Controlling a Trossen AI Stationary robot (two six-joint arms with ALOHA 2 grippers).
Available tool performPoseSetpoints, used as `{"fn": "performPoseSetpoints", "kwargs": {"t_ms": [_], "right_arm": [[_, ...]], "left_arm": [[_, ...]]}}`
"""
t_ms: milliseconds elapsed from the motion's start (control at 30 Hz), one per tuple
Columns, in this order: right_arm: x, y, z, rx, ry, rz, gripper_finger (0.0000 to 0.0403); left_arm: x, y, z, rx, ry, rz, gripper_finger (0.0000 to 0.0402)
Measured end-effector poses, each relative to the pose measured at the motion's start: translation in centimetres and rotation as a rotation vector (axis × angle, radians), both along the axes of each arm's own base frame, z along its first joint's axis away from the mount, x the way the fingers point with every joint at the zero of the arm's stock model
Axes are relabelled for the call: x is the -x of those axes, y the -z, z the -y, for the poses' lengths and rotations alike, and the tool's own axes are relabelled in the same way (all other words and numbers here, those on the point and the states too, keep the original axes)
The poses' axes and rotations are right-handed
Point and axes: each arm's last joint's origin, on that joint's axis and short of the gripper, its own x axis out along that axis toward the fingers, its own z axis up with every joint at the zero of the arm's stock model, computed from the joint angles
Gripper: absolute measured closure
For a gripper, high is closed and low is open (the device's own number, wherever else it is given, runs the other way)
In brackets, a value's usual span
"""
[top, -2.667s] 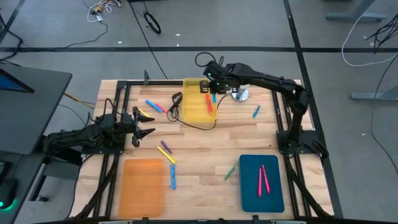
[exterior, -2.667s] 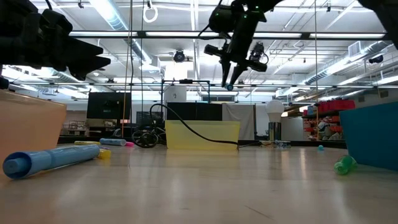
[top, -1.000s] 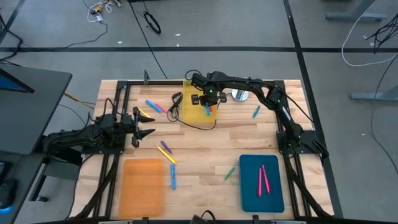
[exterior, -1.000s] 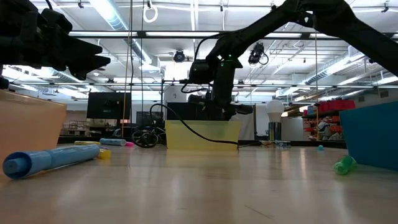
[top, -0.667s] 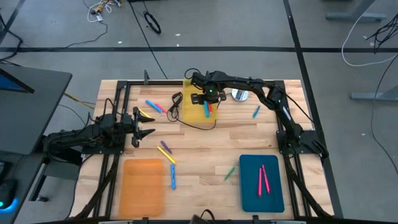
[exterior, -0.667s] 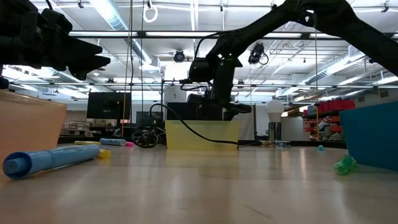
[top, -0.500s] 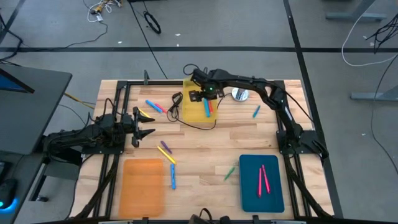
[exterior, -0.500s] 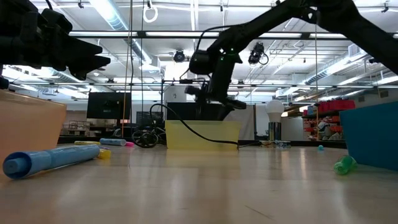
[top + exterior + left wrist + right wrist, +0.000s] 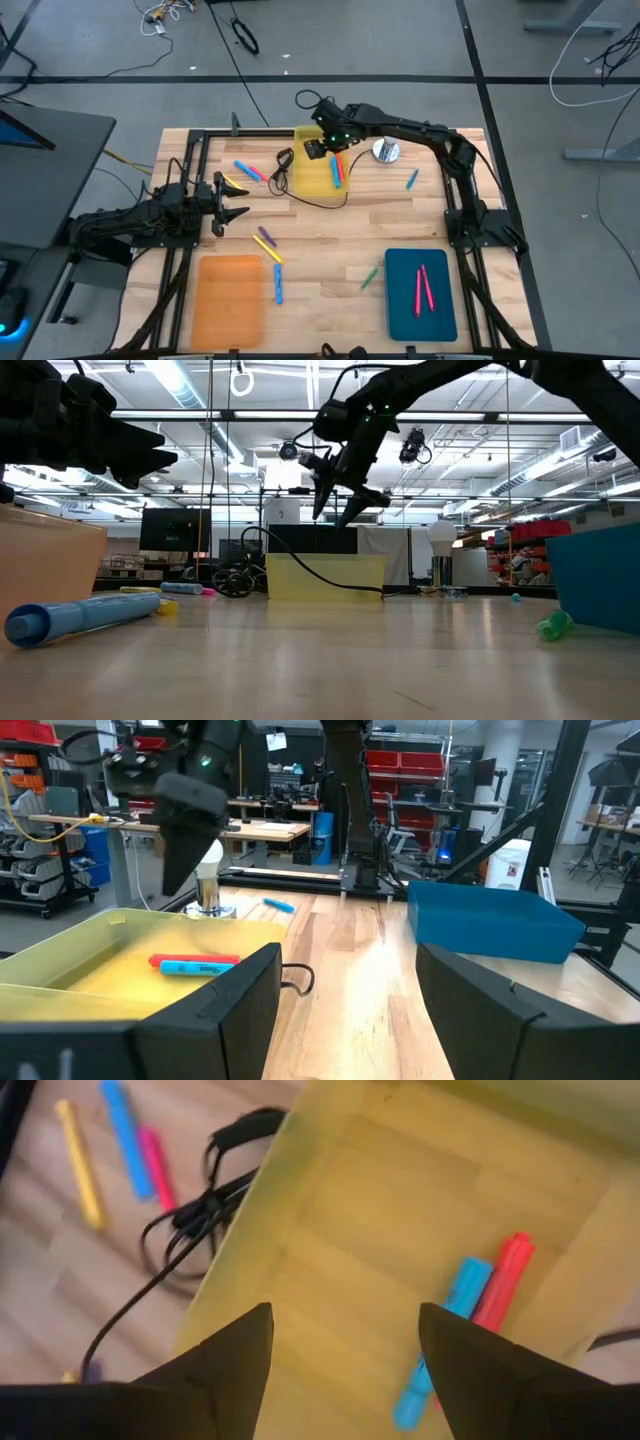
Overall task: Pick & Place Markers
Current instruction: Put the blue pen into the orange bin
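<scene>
Three flat rectangular trays on the wooden slatted table (image 9: 330,240): yellow tray (image 9: 318,170) at 12 o'clock, orange tray (image 9: 230,297) at 7, teal tray (image 9: 420,293) at 5. Right gripper (image 9: 318,148) hangs above the yellow tray, jaws released, empty; blue marker (image 9: 440,1342) and red marker (image 9: 497,1285) lie inside it, side by side. Left gripper (image 9: 233,199) waits at 9 o'clock, jaws parted, empty. Other markers lie scattered on the wood.
</scene>
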Motion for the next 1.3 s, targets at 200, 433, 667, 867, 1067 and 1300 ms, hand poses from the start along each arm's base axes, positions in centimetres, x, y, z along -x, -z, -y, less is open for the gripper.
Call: {"fn": "performPoseSetpoints", "kwargs": {"t_ms": [200, 433, 667, 867, 1067, 1300], "right_arm": [[1.5, -0.3, -1.6, 0.047, -0.118, 0.023, 0.0151], [4.1, 0.1, -3.8, 0.146, -0.313, 0.009, 0.0151], [7.1, 0.4, -5.5, 0.160, -0.377, -0.019, 0.0151], [9.3, 0.8, -7.1, 0.147, -0.388, -0.030, 0.0151], [11.2, 1.4, -8.1, 0.144, -0.397, -0.035, 0.0151], [12.3, 1.7, -8.6, 0.127, -0.359, -0.030, 0.0151]], "left_arm": [[0.0, 0.0, 0.0, 0.000, 0.000, 0.000, 0.0163], [0.0, 0.0, 0.0, 0.000, 0.000, 0.000, 0.0163], [0.0, 0.0, 0.0, 0.000, 0.000, 0.000, 0.0163], [0.0, 0.0, 0.0, 0.000, 0.000, 0.000, 0.0163], [0.0, 0.0, 0.0, 0.000, 0.000, 0.000, 0.0163], [0.0, 0.0, 0.0, 0.000, 0.000, 0.000, 0.0163]]}}
